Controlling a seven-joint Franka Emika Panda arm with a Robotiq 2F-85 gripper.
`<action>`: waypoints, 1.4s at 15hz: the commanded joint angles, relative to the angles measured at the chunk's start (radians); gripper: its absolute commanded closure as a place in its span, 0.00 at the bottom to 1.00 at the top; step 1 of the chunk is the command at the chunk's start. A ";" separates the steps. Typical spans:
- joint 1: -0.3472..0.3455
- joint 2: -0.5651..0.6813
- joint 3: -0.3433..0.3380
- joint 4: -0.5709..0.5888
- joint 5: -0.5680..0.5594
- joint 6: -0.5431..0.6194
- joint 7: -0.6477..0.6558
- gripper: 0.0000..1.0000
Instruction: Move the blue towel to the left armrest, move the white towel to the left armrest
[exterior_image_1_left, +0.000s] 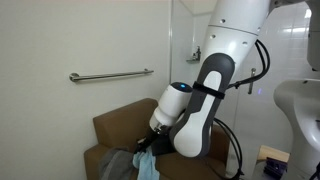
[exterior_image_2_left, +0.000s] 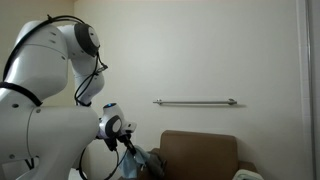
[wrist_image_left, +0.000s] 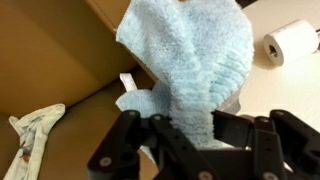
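The blue towel hangs from my gripper, which is shut on it. In both exterior views the towel dangles below the gripper over the brown armchair. The white towel lies crumpled on the brown chair surface at the lower left of the wrist view. Which armrest the gripper is near cannot be told for sure.
A metal grab bar is fixed to the wall behind the chair. A toilet paper roll is mounted on the wall. A white sink stands beside the chair. A small box sits on a stand by my base.
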 joint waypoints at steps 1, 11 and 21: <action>-0.276 0.024 0.260 0.051 -0.101 -0.026 0.061 0.97; -0.369 0.080 0.365 0.088 -0.050 -0.016 0.006 0.97; -0.627 0.189 0.560 0.169 0.031 -0.120 -0.054 0.97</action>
